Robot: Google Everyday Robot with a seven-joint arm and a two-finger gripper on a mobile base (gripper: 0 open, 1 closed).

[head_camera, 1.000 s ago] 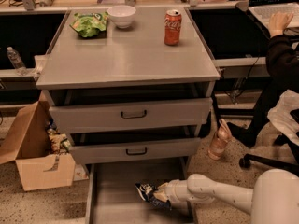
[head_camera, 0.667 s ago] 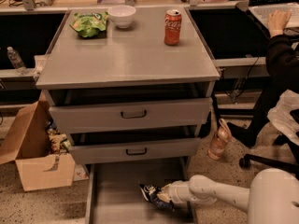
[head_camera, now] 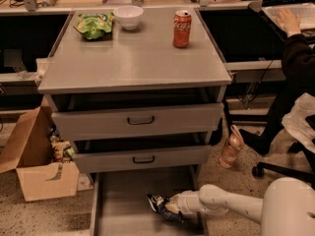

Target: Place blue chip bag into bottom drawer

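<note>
Warm, brownish light all over, fairly dim. The cabinet top point(head_camera: 133, 58) takes a soft, even glow from above, no hard glare. Black shadow fills the gaps above both upper drawers point(head_camera: 140, 121). Down at six o'clock the gripper point(head_camera: 171, 208) sits in the shaded bottom drawer point(head_camera: 118, 205). The white arm point(head_camera: 231, 206) at five o'clock reads brightest.

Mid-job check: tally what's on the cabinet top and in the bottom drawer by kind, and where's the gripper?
Chip bags: 2, green chip bag on top, blue chip bag in the bottom drawer
Soda can: 1
Bowl: 1
Total: 4
Gripper: in the drawer, against the blue chip bag
</note>
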